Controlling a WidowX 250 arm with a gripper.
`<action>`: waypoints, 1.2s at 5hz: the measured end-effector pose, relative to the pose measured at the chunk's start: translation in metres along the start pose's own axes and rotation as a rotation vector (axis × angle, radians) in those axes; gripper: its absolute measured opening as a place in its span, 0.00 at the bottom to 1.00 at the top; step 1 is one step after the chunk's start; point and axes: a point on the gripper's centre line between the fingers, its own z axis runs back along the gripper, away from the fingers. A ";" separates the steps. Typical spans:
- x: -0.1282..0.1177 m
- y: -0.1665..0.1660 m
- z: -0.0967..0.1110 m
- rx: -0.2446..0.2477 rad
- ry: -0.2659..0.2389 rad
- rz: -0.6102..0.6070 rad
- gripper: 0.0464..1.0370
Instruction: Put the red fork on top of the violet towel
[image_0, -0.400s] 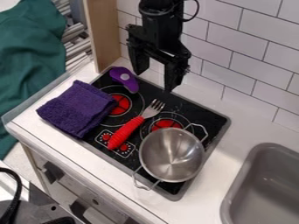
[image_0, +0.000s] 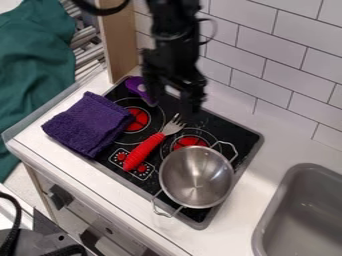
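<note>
Your robot arm (image_0: 175, 31) is black, built of chunky, angular sections, its finer details blurred. Below them, your end effector (image_0: 174, 106) is also black, with two straight, blocky fingers. Above it, a thin dark cable (image_0: 215, 31) bows outward; higher, toward the view's left, curves a thicker black cable (image_0: 100, 11).

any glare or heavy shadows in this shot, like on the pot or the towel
Camera view: bright streaks of reflected light inside the metal pot; camera view: pale shine on the fork's metal head; camera view: no glare on the violet towel, just darker shading in its folds; camera view: black gripper very dark, little surface detail to make out.
</note>
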 end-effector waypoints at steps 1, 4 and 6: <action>-0.018 0.017 -0.013 0.009 0.005 0.036 0.96; -0.067 0.031 -0.067 -0.010 0.173 0.099 0.96; -0.052 0.022 -0.078 -0.027 0.141 0.134 0.96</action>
